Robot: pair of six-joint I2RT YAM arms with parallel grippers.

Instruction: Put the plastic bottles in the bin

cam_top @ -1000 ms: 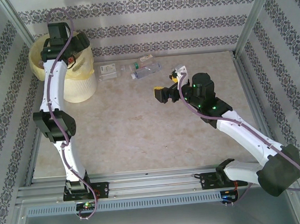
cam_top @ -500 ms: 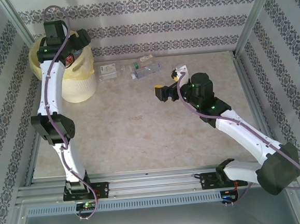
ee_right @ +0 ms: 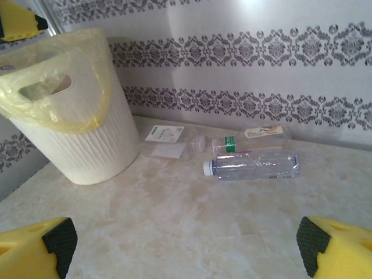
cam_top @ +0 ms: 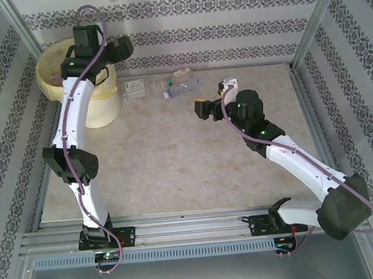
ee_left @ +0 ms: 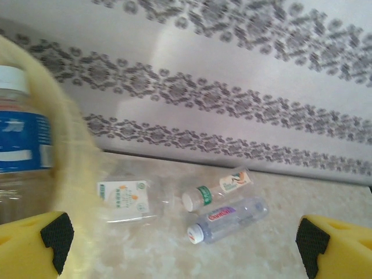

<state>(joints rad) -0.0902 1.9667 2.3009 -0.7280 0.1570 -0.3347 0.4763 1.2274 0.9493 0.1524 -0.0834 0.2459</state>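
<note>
The bin [cam_top: 97,108] is stood at the far left corner of the table [cam_top: 175,160], against the patterned far wall [cam_top: 229,29]. Its rim is draped by a pale yellow liner [cam_top: 46,82].

The left gripper [cam_top: 121,49] is held high at the far right of the bin's rim, close to the wall. In the left wrist view the left gripper [ee_left: 183,244] is seen released, its 2 yellow fingers [ee_left: 29,241] spread wide with nothing between them. At the left edge of that view the liner [ee_left: 75,163] is shown blurred, and behind it a blue-labelled bottle [ee_left: 17,133] with a white cap is seen upright.

3 plastic bottles are left lying on the table by the far wall, just right of the bin. The crushed bottle [cam_top: 134,88] with a white label is nearest the bin. To its right, the green-banded bottle [cam_top: 182,72] lies closest to the wall, and the clear bottle [cam_top: 182,87] with a white cap lies just beside it on the near side.

The right gripper [cam_top: 203,108] is held to the near right of these bottles, apart from them. In the right wrist view the right gripper [ee_right: 186,244] is likewise released and empty, and the bin [ee_right: 75,133], the crushed bottle [ee_right: 165,142], the green-banded bottle [ee_right: 250,139] and the clear bottle [ee_right: 253,165] are all seen beyond it.
</note>
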